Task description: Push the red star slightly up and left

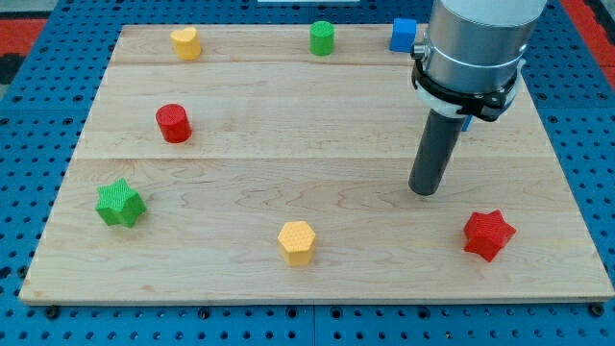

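The red star (489,234) lies on the wooden board (317,154) at the view's lower right. My tip (423,191) rests on the board up and to the left of the red star, with a clear gap between them. The rod rises from the tip to the grey arm body at the view's top right.
A yellow hexagon (297,241) lies at the bottom centre. A green star (120,203) is at the left, a red cylinder (174,123) above it. A yellow heart-like block (186,42), a green cylinder (322,38) and a blue block (404,35) line the top edge.
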{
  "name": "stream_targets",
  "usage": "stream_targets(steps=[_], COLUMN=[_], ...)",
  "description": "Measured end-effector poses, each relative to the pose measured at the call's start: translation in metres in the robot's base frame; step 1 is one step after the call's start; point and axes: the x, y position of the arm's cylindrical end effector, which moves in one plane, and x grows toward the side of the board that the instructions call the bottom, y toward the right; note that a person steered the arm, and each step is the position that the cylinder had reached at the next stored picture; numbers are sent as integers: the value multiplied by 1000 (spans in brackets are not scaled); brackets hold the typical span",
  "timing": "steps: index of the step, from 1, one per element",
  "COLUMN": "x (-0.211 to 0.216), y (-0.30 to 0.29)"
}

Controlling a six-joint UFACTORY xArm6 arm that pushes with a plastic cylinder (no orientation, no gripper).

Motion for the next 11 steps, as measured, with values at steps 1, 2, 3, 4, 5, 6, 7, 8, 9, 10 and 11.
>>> stream_targets(steps=[1, 2, 3, 4, 5, 6, 7, 8, 9, 10, 11], x=[0, 0, 0, 0, 0, 0, 0, 0, 0, 0, 0], y=[0, 8, 15, 45, 67, 75, 77, 80, 90, 98, 104])
